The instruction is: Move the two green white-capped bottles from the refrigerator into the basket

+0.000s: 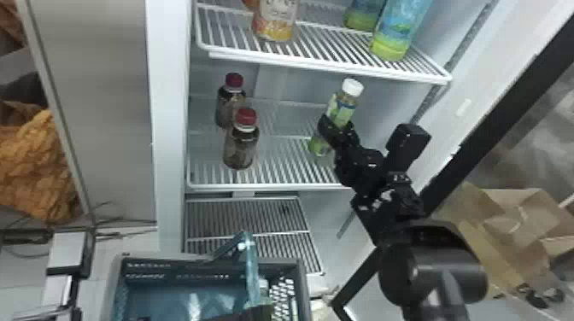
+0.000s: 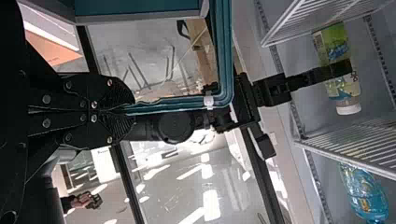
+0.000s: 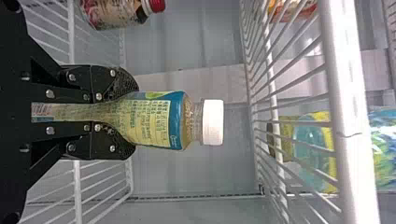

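Green white-capped bottle (image 1: 344, 110): inside the large white-walled refrigerator (image 1: 171, 128), low between its side walls, at or over the middle wire shelf (image 1: 273, 187); I can't tell whether its base touches.
Basket: dark-walled, rectangular, teal-lined plastic (image 1: 166, 267), below the shelves at the refrigerator's front.
Right gripper (image 1: 338, 130): black, two flat fingers, pinching the bottle from both sides; I see its upper body and cap rise past the fingertips, its base below them.
Left gripper (image 1: 256, 311): black, at the basket, its fingers pressed together on the teal plastic handle (image 1: 253, 264).
Upper shelf: a tall blue-and-green bottle (image 1: 395, 34) and an orange-and-white-labelled bottle (image 1: 276, 19).
Left side of middle shelf: two dark, red-capped bottles (image 1: 241, 147), near each other, well apart from the green one.
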`<state>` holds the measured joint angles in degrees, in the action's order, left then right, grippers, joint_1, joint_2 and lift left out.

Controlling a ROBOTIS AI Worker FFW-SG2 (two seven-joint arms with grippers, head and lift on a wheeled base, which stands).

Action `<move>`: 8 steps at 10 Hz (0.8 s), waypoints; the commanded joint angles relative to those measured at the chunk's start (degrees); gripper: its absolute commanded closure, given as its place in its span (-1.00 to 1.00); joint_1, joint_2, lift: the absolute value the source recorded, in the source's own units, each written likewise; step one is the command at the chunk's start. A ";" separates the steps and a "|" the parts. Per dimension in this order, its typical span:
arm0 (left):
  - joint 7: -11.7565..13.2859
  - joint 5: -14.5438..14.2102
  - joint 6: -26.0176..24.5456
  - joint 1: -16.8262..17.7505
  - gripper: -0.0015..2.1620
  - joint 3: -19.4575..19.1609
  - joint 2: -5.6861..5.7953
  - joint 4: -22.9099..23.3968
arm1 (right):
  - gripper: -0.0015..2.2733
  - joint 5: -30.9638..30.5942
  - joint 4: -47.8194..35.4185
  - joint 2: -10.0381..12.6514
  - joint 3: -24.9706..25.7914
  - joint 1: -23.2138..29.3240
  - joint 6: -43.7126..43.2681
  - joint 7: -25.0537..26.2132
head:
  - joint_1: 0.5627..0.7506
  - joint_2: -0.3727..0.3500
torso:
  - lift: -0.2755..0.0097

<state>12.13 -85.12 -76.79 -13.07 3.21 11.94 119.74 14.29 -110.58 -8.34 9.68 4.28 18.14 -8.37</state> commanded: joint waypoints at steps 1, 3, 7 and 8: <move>0.00 0.11 -0.13 0.00 0.05 -0.01 0.01 0.00 | -0.08 1.14 -3.68 -0.01 0.60 2.75 1.26 -0.33 | 0.41 -0.94 | -0.92; 0.00 0.11 -0.13 0.00 0.05 -0.01 0.10 0.00 | -0.07 1.94 -8.18 -0.28 1.06 5.70 3.65 -0.77 | 0.41 -0.94 | -0.92; 0.00 0.11 -0.13 -0.29 0.05 -0.01 0.01 0.00 | -0.07 5.25 -17.88 -0.36 1.18 12.73 7.73 -1.12 | 0.41 -0.94 | -0.92; -0.09 0.23 -0.41 -0.29 0.05 -0.12 0.10 0.00 | -0.08 5.25 -20.70 -0.28 1.18 14.84 8.01 -1.30 | 0.41 -0.94 | -0.92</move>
<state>12.06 -84.96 -77.03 -13.33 3.10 11.99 119.74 19.53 -129.46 -8.67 10.86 17.76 25.92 -9.59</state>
